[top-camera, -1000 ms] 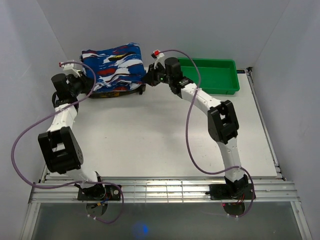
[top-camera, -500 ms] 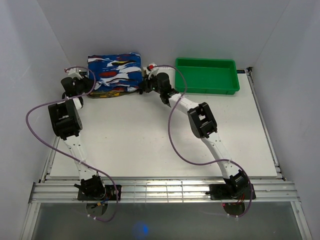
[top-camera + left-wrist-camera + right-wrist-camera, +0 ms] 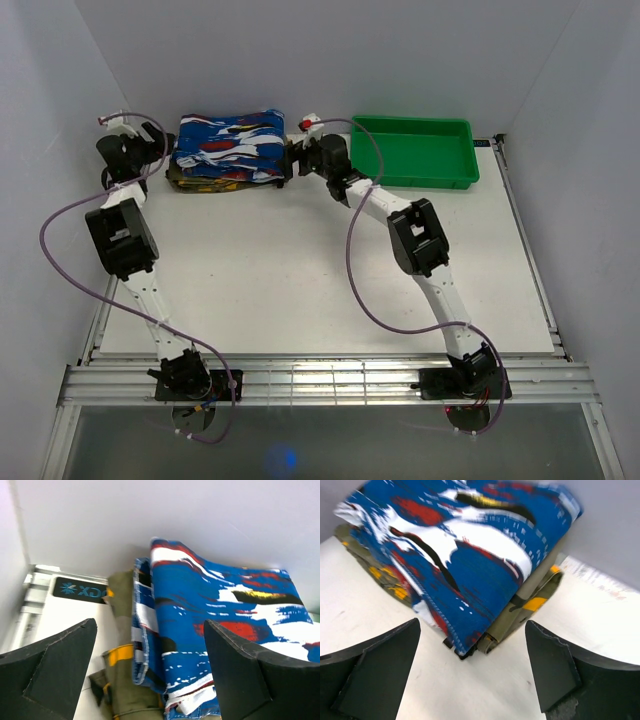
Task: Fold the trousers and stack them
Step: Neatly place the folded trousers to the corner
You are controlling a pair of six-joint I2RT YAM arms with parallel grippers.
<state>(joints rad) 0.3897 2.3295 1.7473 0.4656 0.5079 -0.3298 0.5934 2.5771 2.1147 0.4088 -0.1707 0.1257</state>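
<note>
While both arms reach to the far end of the table [image 3: 300, 275], the folded trousers [image 3: 228, 146] lie between the two tools, just to the right of the left gripper [image 3: 160, 156] and just to the left of the right gripper [image 3: 292, 160]. They rest on top of a folded olive camouflage garment [image 3: 203, 184], whose edge shows under them on the side nearer the arm bases.

From the left wrist, the left gripper [image 3: 150, 624] has its jaws spread wide with nothing between them. The blue print bundle [image 3: 215, 610] sits straight ahead of the fingertips and apart from them, and the camouflage layers [image 3: 122, 655] show below and beside its edge.

The right wrist view shows the same on the other side: the right gripper [image 3: 472, 625] is spread wide and grips nothing. The trousers [image 3: 470, 545] lie ahead of it, with the olive garment [image 3: 530, 600] peeking out beneath.

Beyond the right gripper, on the side away from the stack, stands a green tray [image 3: 418, 185] — well clear of both tools
</note>
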